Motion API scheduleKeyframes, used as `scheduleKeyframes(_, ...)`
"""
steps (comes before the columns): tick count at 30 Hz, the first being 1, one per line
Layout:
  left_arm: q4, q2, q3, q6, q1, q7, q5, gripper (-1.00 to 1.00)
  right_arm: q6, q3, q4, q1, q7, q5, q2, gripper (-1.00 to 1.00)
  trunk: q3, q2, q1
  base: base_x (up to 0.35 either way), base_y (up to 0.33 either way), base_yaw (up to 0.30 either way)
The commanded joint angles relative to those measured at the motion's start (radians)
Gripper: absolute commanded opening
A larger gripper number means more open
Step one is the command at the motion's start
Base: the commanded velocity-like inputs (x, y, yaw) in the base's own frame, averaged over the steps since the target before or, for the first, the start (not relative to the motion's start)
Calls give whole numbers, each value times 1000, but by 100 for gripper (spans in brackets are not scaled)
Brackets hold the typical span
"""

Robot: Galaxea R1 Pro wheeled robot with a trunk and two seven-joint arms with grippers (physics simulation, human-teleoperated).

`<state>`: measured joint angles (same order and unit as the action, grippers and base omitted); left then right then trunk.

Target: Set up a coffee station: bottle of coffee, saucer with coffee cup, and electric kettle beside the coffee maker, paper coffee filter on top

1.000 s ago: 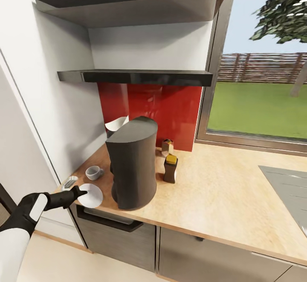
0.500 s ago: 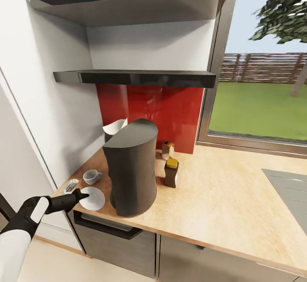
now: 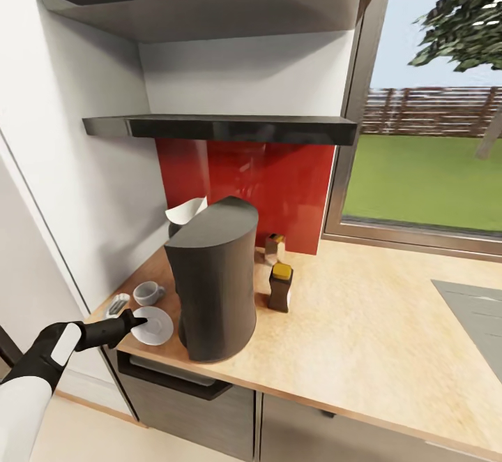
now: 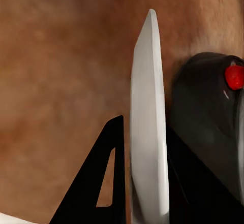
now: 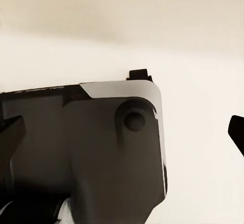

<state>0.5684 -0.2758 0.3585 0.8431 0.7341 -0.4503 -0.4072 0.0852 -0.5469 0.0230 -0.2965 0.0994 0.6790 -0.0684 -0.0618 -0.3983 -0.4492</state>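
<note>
A white saucer (image 3: pixel 155 325) lies at the counter's front left corner, close beside the tall dark coffee maker (image 3: pixel 213 280). My left gripper (image 3: pixel 132 322) is shut on the saucer's near rim. In the left wrist view the saucer (image 4: pixel 148 132) stands edge-on between the black fingers (image 4: pixel 109 183). A grey coffee cup (image 3: pixel 147 293) sits just behind the saucer. To the right of the coffee maker stands the yellow-capped bottle of coffee (image 3: pixel 279 286). A white paper filter (image 3: pixel 185 209) peeks out behind the coffee maker. My right gripper (image 5: pixel 122 132) hangs open over pale floor.
A second small bottle (image 3: pixel 273 246) stands against the red backsplash (image 3: pixel 279 183). A small silver item (image 3: pixel 116 304) lies at the counter's left edge by the wall. Dark shelves (image 3: pixel 223 127) hang above. A grey sink drainboard sits at the far right, with bare wood counter (image 3: pixel 369 322) between.
The head view has shifted slightly. My left gripper has slid the saucer a little closer to the coffee maker.
</note>
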Motion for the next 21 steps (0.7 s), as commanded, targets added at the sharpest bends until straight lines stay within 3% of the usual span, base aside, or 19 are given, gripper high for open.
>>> scheduleKeyframes(1,-1,0,4,-6,1,-4,42,-100,5,-8,2,-1,2,10,-1,100,-2,-2,-1,19,0,0)
scheduleKeyframes(21,-1,2,4,-6,1,-4,42,-100,4,-8,2,0,2,10,1,100,-2,-2,-1,30,0,0)
